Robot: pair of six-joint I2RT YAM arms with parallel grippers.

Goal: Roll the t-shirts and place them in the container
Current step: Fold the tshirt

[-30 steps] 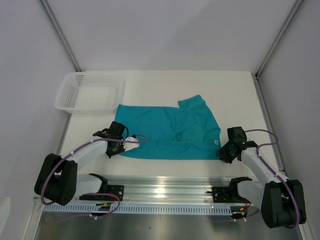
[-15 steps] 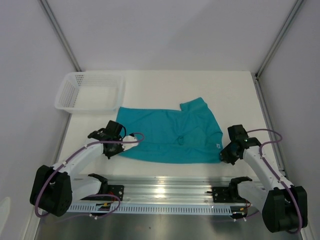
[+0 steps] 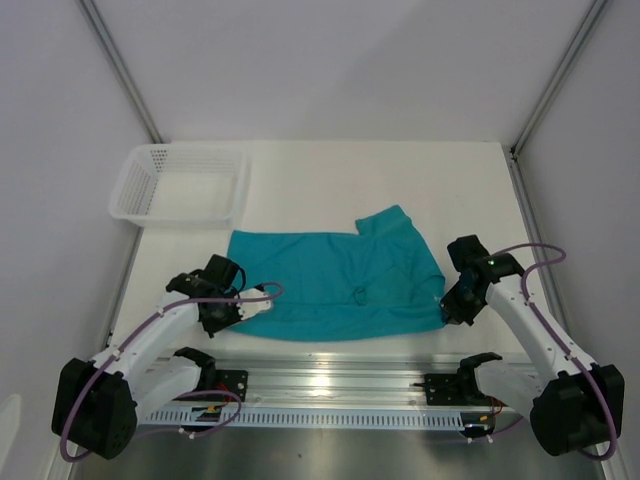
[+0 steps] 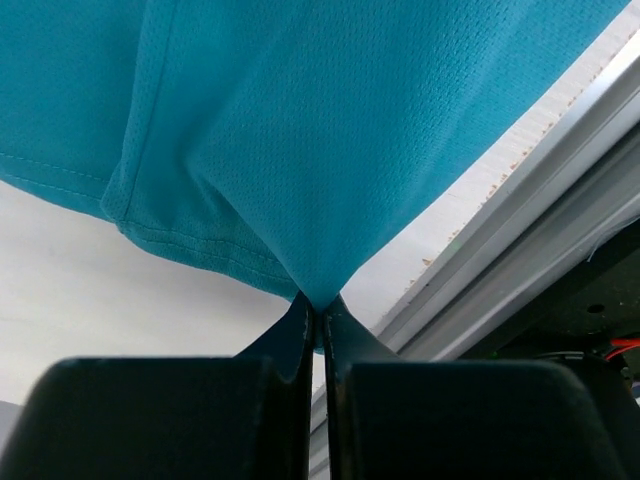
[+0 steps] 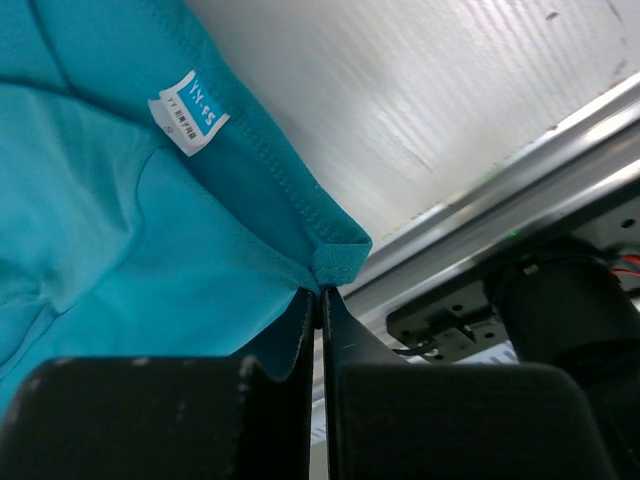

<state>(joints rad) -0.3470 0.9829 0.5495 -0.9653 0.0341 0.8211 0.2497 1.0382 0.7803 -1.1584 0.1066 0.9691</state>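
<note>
l gripper (image 4: 320,308) + r gripper (image 5: 319,296) each clamped on teal t-shirt (image 3: 330,285) near-edge corners; white basket (image 3: 127,186) near its far-left corner.

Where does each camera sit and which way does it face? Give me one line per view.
Top external: fixed above and behind the bases, looking down at the table, teal t-shirt and white mesh basket; left arm and right arm show.
Left wrist: on the left arm, looking along the shut left fingers pinching the t-shirt's hem, metal rail beside.
Right wrist: likewise; shut right fingers pinch a corner near the white label.
Shared: all three see t-shirt and rail.
</note>
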